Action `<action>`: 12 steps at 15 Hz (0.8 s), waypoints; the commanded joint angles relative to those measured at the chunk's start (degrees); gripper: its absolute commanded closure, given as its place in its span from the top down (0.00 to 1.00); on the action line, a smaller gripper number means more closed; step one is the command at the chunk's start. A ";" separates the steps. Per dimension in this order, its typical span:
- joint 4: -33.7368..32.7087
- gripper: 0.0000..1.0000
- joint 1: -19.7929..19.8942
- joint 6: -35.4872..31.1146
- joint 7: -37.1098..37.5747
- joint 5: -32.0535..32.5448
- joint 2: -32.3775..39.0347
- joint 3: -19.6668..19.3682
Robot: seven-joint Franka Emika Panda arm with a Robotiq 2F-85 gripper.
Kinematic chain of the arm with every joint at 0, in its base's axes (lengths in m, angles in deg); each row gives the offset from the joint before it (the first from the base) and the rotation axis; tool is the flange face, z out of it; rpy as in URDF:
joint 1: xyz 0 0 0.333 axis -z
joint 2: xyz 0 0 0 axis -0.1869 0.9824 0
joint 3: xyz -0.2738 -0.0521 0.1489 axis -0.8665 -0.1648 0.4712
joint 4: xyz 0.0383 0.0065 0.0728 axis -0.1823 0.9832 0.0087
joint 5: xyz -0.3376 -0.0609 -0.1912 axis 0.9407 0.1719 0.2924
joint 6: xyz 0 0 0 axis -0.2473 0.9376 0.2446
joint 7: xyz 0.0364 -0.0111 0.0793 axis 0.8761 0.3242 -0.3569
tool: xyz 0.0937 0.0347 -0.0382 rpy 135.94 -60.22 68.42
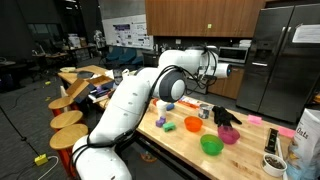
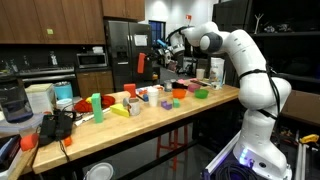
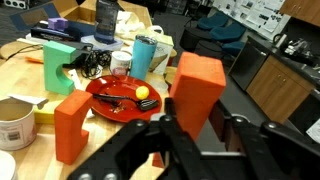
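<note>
The jaws are clamped on an orange block [image 3: 196, 88], held high above the wooden surface [image 3: 14, 78]. A loose grip could likely drop it.

Counted in the wrist view: two orange blocks [image 3: 195, 90] [image 3: 72, 125], one green block [image 3: 58, 62], one red plate [image 3: 135, 112] carrying a single yellow ball [image 3: 143, 92], one teal tumbler [image 3: 147, 52] and three cups. In an exterior view, the bowls number three: one green bowl [image 1: 211, 145], one pink bowl [image 1: 228, 135] and one orange bowl [image 1: 192, 125].
</note>
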 commanded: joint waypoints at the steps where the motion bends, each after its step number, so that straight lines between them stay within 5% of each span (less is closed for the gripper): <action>1: -0.31 0.13 -0.50 1.56 2.16 0.76 0.06 0.29; 7: -6.29 0.13 0.99 6.17 5.08 1.97 1.86 0.12; 12: -22.27 0.13 4.15 9.78 16.93 -2.67 7.25 1.44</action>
